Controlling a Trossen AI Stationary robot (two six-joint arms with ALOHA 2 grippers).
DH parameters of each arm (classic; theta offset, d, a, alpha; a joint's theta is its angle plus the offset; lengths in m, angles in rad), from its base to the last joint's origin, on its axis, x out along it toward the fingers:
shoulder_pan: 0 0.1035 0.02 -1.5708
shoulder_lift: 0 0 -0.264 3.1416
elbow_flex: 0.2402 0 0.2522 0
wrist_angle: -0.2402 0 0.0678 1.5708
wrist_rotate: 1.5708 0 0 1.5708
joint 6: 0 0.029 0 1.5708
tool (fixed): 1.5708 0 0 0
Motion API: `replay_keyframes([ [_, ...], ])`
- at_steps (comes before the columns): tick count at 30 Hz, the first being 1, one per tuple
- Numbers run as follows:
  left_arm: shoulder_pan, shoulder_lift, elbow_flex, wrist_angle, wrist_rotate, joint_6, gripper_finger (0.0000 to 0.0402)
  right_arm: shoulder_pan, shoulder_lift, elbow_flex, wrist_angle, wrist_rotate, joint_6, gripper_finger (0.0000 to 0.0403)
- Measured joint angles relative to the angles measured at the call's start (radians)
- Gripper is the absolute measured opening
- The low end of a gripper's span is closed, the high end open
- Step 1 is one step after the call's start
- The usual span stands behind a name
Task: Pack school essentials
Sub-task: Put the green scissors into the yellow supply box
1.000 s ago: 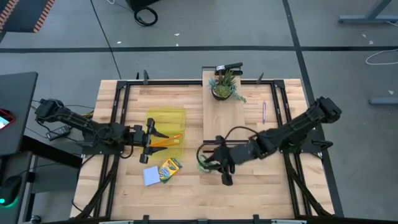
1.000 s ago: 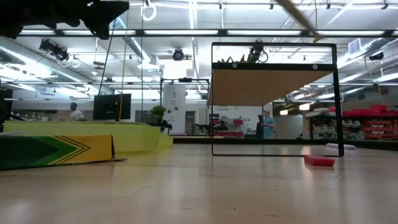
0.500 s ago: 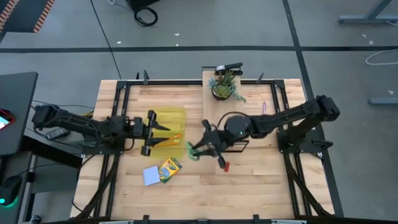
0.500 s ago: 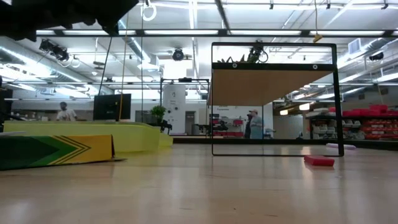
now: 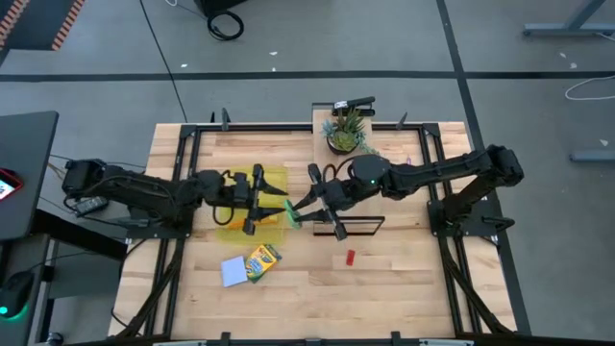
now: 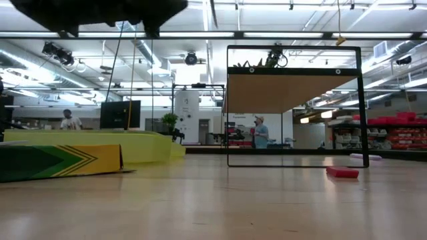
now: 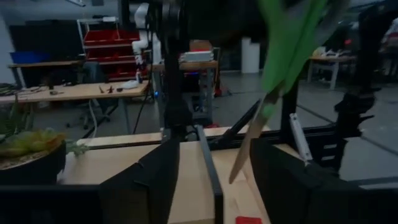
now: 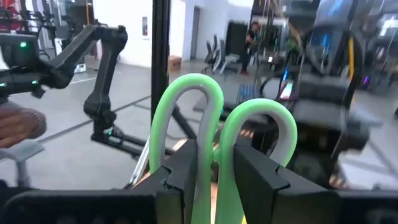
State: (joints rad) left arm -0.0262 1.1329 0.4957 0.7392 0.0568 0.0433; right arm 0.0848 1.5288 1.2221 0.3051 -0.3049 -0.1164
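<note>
**Scissors carried to the case**

The right gripper [image 5: 306,213] pinches the green-handled scissors [image 5: 292,216] at the yellow case's [image 5: 269,177] three-o'clock edge; left gripper [image 5: 261,200] spread over it; next, the left gripper likely takes the scissors.

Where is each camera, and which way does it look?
High view: above, straight down on both arms; right end effector holds the scissors beside the left end effector.
Low view: table height, across into the room; arms overhead.
Left wrist: sees the scissors.
Right wrist: fingers clamp the scissors.
Shared: the scissors.
</note>
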Motion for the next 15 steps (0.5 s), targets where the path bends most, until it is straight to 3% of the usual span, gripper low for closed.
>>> replay_keyframes([
  [9, -0.001, 0.06, 0.061, -0.01, -0.099, 0.111, 0.0297, -0.005, 0.0, 0.0, 0.019, 0.146, -0.142, 0.0104],
  [15, -0.001, 0.06, 0.076, 0.001, -0.115, 0.138, 0.0306, -0.004, 0.0, 0.0, 0.024, 0.227, -0.227, 0.0104],
])
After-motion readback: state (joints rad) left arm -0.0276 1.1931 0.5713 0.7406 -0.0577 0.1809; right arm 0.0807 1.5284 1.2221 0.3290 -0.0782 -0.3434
